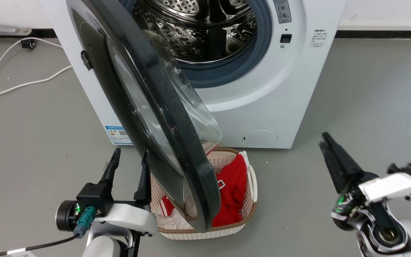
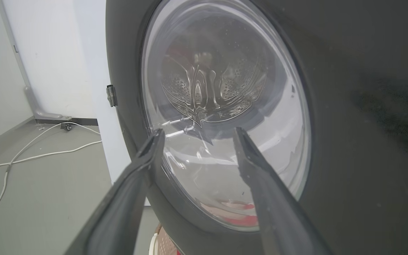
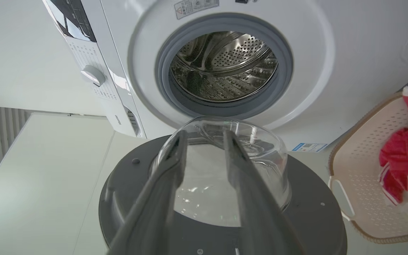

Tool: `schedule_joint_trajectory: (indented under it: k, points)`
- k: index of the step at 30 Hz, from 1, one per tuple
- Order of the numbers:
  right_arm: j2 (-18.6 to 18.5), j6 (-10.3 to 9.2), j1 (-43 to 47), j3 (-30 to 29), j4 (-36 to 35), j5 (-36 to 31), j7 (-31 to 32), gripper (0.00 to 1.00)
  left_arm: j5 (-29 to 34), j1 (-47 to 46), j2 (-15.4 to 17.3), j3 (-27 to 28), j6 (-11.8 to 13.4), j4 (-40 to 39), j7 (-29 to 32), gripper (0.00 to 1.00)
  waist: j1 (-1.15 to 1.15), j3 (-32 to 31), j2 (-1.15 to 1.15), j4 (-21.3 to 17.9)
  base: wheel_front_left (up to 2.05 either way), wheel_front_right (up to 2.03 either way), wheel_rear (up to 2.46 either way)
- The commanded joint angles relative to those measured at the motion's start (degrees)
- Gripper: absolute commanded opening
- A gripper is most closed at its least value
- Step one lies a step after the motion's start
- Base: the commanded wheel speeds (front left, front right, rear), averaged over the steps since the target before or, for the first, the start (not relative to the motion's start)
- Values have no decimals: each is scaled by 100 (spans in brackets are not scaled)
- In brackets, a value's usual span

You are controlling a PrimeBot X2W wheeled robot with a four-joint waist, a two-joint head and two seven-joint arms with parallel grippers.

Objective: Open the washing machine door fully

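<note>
Left pincer (image 1: 131, 152) (image 2: 198, 131): open, nothing between its fingers. Pale wrist low at the left of the head view, fingers pointing up and forward. The door (image 1: 191, 150) (image 2: 349, 141) stands just beside its right-hand finger, outer face toward it. In the left wrist view the two fingers frame the lower part of the door's glass window. Cannot tell whether a fingertip touches the door.

Right pincer (image 1: 323, 141) (image 3: 204, 133): narrow gap between the fingers, holding nothing. Wrist bent, low at the right of the head view, fingers slanting up and to the left. It hangs above the floor (image 1: 369, 89), well apart from the door.

Door: swung out from the machine (image 1: 262, 107) (image 3: 313, 71) on its left-side hinge, part open, seen nearly edge-on in the head view. Its inner face and glass bowl (image 3: 260, 156) lie straight ahead of the right pincer; beyond them is the drum (image 1: 198, 32) (image 3: 225, 67).

A basket (image 1: 252, 185) (image 3: 352, 159) with red cloth (image 1: 234, 185) (image 3: 402, 156) sits on the floor between the pincers, under the door's free edge. A white cable (image 1: 13, 85) runs out to the left of the left pincer.
</note>
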Motion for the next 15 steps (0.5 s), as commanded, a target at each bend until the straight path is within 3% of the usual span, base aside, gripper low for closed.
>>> schedule_joint_trajectory:
  k: [1,7,11,15]
  points:
    - [-42,14,180,-83,-74,-129,-182,100,29,80,8,16,4,9,-15,100,0,-18,0,-11,0,0,0]
    - [-197,14,620,-220,-170,-994,-1106,100,39,109,8,79,7,16,-15,100,0,-50,0,-50,0,0,0]
    - [-374,14,715,-145,61,-2156,-1867,100,26,131,7,95,27,18,-15,100,0,-78,0,-75,0,0,0]
    - [-445,14,680,-375,334,-3606,-2216,100,22,169,7,117,35,11,-15,100,0,-95,0,-100,0,0,0]
